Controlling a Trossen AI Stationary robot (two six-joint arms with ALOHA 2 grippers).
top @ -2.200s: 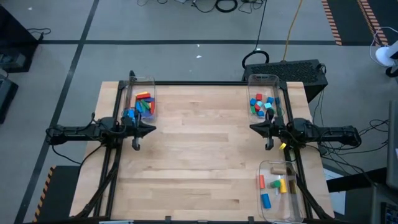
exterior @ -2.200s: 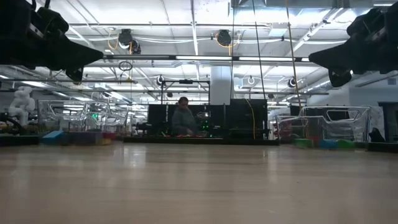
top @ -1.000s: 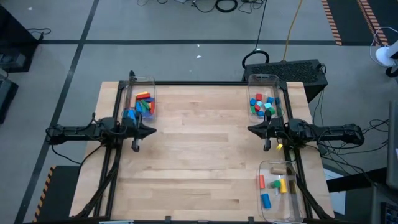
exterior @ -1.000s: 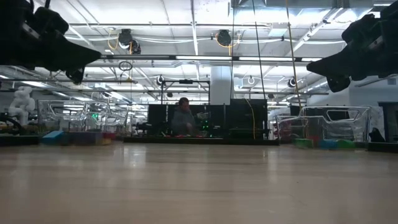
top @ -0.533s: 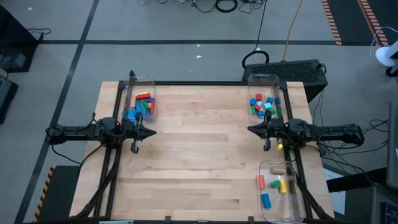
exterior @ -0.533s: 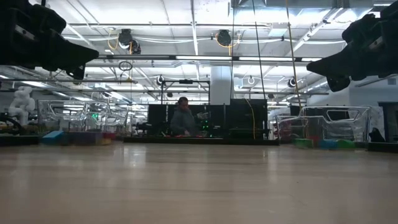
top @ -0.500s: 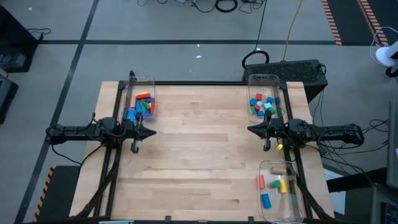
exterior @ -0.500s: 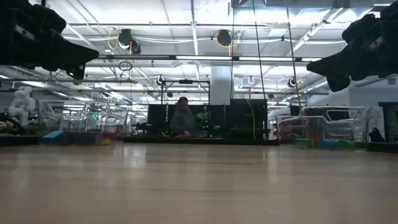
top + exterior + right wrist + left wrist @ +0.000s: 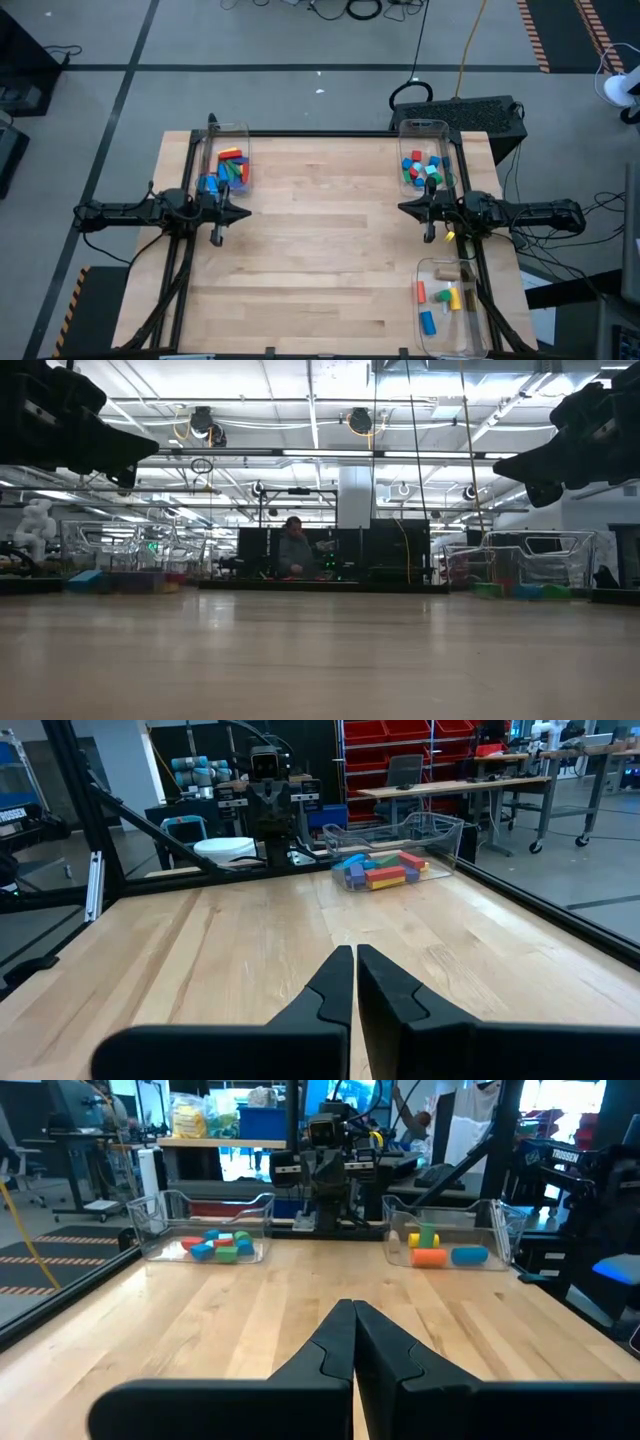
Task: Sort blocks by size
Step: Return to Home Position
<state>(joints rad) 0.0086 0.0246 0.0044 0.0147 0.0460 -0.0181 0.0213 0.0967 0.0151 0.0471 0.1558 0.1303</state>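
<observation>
Barely shifted: left hand (image 9: 245, 211) and right hand (image 9: 404, 207), each pinched closed; wooden blocks (image 9: 229, 168) binned.

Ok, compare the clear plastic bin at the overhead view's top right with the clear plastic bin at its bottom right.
The top-right clear plastic bin holds small blue, red and green blocks; the bottom-right clear plastic bin holds larger orange, yellow, blue and plain-wood blocks. The top-right bin's blocks are bunched; the bottom-right bin's lie apart. Both are clear, rectangular, on the right side of the table.
</observation>
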